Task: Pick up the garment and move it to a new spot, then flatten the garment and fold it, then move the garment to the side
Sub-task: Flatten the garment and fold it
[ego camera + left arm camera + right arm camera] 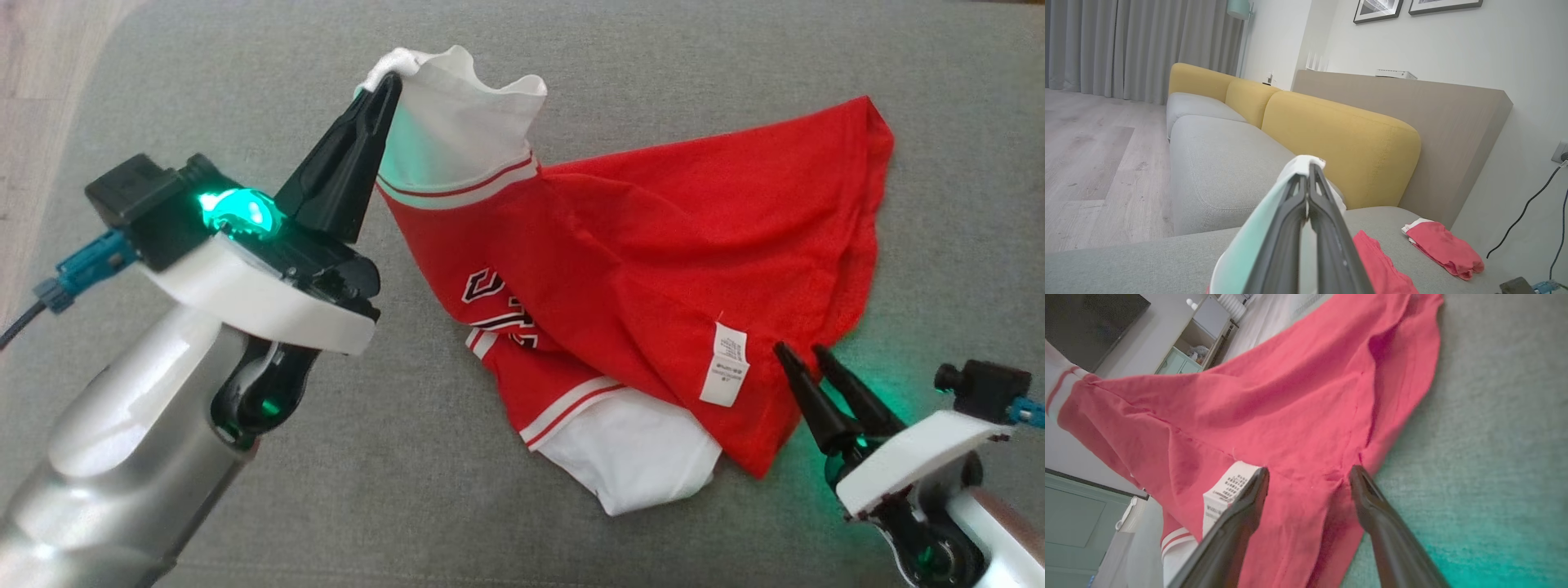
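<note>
While the white sleeve (pixel 457 122) is pinched and held up by the closed left hand (pixel 390 82), the rest of the red shirt (pixel 653 245) is spread on the grey sofa (pixel 457 523). Near its label (pixel 727 363), the right hand (pixel 800 349) is held open at the hem.

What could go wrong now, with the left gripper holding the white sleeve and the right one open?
The left gripper pinches only the tip of the white sleeve, which may slip out. The open right gripper stands by the care label at the hem of the garment; it may catch the label alone.
</note>
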{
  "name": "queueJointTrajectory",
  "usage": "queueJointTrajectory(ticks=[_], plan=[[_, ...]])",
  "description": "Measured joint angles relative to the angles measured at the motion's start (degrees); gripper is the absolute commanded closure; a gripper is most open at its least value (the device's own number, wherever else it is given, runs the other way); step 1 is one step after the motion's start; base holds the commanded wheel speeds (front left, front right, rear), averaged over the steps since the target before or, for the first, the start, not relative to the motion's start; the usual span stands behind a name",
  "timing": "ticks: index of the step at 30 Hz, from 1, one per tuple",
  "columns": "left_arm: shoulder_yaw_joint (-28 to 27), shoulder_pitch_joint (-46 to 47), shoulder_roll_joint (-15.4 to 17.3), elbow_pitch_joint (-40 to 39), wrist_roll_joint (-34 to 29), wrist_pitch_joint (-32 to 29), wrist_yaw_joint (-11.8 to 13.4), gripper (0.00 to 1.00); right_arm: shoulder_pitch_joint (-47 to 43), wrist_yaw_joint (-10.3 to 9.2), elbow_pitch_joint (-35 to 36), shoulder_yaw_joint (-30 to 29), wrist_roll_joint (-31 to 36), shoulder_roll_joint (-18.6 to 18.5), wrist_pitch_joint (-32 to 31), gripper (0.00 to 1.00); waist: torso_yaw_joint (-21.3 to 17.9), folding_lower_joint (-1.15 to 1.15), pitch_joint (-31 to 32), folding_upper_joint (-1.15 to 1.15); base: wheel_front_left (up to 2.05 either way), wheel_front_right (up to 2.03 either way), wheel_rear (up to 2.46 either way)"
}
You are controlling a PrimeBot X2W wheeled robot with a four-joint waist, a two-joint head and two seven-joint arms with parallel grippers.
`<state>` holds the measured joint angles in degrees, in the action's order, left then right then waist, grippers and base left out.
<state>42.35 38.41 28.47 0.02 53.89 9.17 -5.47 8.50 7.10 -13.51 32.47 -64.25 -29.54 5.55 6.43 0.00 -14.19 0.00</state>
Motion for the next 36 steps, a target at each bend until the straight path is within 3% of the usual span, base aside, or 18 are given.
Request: queueJointTrajectory(ticks=[8, 12, 17, 34, 36], plan=[[0.07, 0.13, -0.08, -0.97, -0.04, 0.08, 0.0, 1.0, 0.36, 0.0, -0.43, 1.65, -3.55, -3.04, -0.44, 0.0, 1.16, 0.0, -0.02, 0.0, 0.0, 0.0, 0.0], [-0.26, 0.21, 0.01, -2.87, -0.45, 0.89, 0.31, 1.0, -0.09, 0.0, 3.81, 1.42, -3.58, -6.0, 1.09, 0.0, 1.2, 0.0, 0.69, 0.0, 0.0, 0.0, 0.0], [-1.07, 0.26, 0.71, -5.43, -0.45, 0.99, 0.99, 1.0, -1.35, 0.0, 6.93, 1.71, -5.93, -5.82, 0.99, 0.0, 1.01, 0.0, 1.09, 0.0, 0.0, 0.0, 0.0], [-1.25, 0.37, 1.6, -7.92, -0.53, 0.4, 1.96, 1.0, 2.27, 0.0, -1.31, 3.71, -11.22, -3.23, -1.04, 0.0, 2.57, 0.0, -0.01, 0.0, 0.0, 0.0, 0.0], [-1.19, 0.37, 1.59, -7.89, -0.52, 0.35, 1.94, 1.0, 2.75, 0.0, -1.51, 4.08, -12.12, -3.22, -1.22, 0.15, 2.75, 0.0, 0.13, 0.0, 0.0, 0.0, 0.0]])
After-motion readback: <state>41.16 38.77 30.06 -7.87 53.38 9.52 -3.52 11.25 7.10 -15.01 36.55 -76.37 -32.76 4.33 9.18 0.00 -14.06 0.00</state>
